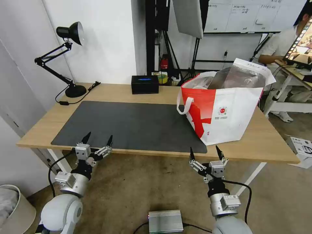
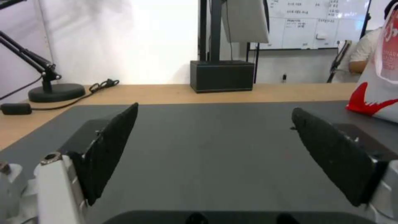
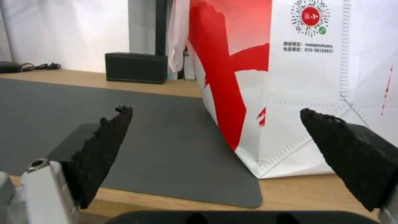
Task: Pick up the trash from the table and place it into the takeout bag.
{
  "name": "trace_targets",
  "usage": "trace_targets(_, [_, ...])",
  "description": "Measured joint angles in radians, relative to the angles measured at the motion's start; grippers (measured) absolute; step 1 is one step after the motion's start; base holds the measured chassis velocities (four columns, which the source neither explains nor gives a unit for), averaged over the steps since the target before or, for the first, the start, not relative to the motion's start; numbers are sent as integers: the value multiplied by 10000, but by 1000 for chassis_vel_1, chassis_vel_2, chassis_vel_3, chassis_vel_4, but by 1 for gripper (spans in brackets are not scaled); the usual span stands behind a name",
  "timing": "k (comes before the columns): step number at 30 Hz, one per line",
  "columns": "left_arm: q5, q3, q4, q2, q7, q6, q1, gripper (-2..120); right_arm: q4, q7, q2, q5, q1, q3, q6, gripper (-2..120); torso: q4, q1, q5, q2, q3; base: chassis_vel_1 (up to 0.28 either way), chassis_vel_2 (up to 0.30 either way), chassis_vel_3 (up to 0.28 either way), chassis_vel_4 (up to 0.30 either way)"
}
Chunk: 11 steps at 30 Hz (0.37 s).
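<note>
No trash is seen on the bench (image 1: 107, 92) or on the dark grey mat (image 1: 130, 125); only the takeout bag (image 1: 227, 107) stands at the right of the head view, upright, its near corner resting on the mat's right end and the rest on bare wood. Its mouth is open at the upper right of the frame, with silver foil lining and something pale showing inside, so the scraps are judged to be already in it, though the contents cannot be made out.

The left gripper (image 1: 97, 139) is held at the lower left of the frame, just before the bench's front edge, its fingers spread wide and empty. The right gripper (image 1: 206, 152) is held at the lower centre-right, likewise spread and empty, in front of the bag and apart from it.

The bag is judged soft and light in its walls, liable to buckle or tip if pushed on the side. The white strap handle (image 1: 186, 105), looped at the left face, would be the firmest place for a hold.

A black box (image 1: 145, 84) and a desk lamp (image 1: 70, 61) stand at the back of the bench.
</note>
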Motion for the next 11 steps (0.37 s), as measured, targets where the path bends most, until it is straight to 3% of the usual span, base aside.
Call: trace_targets(11, [2,0,0,0,0,6,-1,100,0,0,0,0,0,0,0,100,0,0,0,0,0,0,0,0,0])
